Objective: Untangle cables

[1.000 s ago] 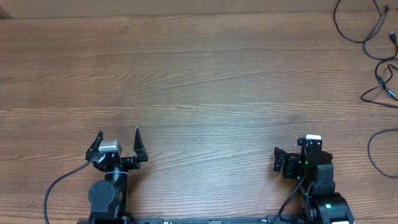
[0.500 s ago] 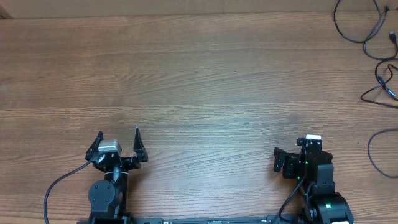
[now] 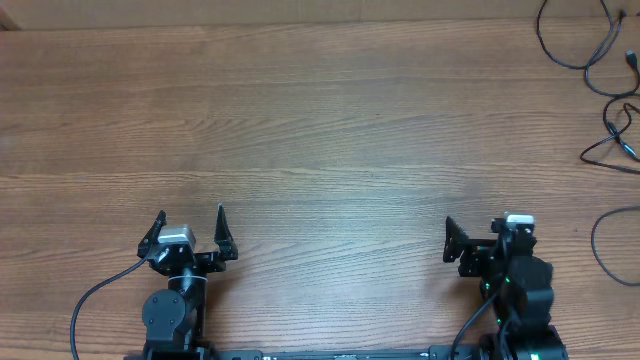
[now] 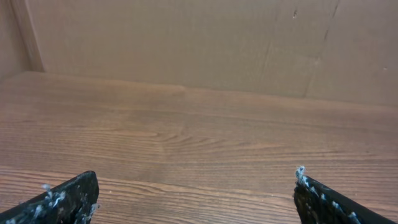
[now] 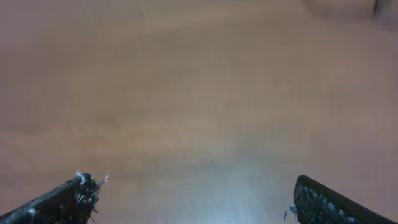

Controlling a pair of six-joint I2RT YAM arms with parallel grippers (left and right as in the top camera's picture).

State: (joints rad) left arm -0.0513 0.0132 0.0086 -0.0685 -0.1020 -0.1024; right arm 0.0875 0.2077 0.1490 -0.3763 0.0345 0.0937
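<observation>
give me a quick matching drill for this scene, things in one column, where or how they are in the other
Things:
1. left pincer
2. right pincer
3. cables
4. table

Place or state:
a. brown wood grain
b. along the right edge of the overhead view
c. open, bottom left of the overhead view
d. open, bottom right of the overhead view

Pairs: 1-c, 2-d, 3-b, 4-a

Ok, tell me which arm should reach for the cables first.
Right, likely. The cables lie at the right edge of the table, nearer the open right gripper; the left gripper sits far across it.
</observation>
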